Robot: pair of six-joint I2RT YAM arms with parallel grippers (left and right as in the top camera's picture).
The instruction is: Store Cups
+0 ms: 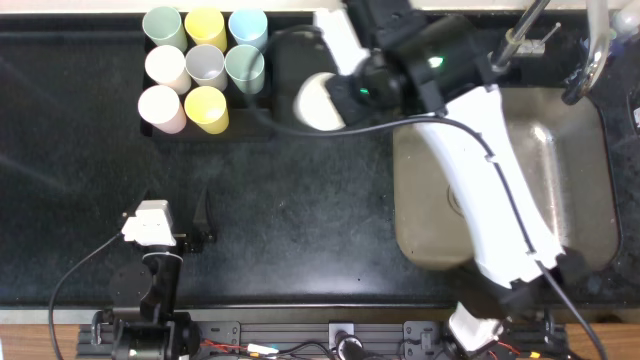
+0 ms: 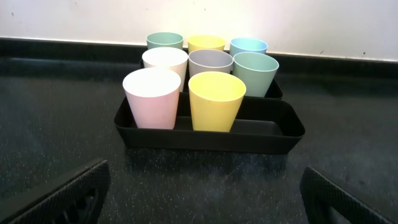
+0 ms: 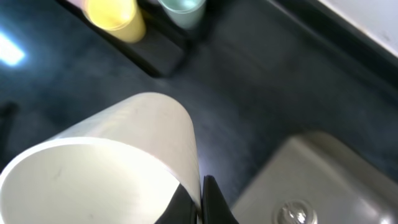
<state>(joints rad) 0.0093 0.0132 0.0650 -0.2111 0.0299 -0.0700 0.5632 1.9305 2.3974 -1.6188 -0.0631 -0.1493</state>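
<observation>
The black desk [image 1: 300, 230] carried a steel sink [image 1: 590, 180] at 3 o'clock in the top view and a black tray [image 2: 205, 140] at 11 o'clock, with eight cups [image 2: 210, 62] standing upright in it. The right hand [image 3: 198, 199] was clamped on the rim of a tilted white cup [image 1: 318, 102] just at the tray's 3 o'clock side. The left hand [image 2: 205, 196], fingers wide apart, sat at 9 o'clock, well apart from the tray.

Black bench [image 1: 300, 230] with fine pale speckles, black tray [image 2: 205, 140], pale pink cup [image 2: 152, 98], yellow cup [image 2: 216, 101], white cup [image 2: 165, 62], grey cup [image 2: 210, 63], sea-green cup [image 2: 255, 71], light blue cup [image 2: 248, 46], off-white cup [image 3: 118, 168], dull silver sink [image 1: 585, 150], white right arm [image 1: 500, 190]
</observation>
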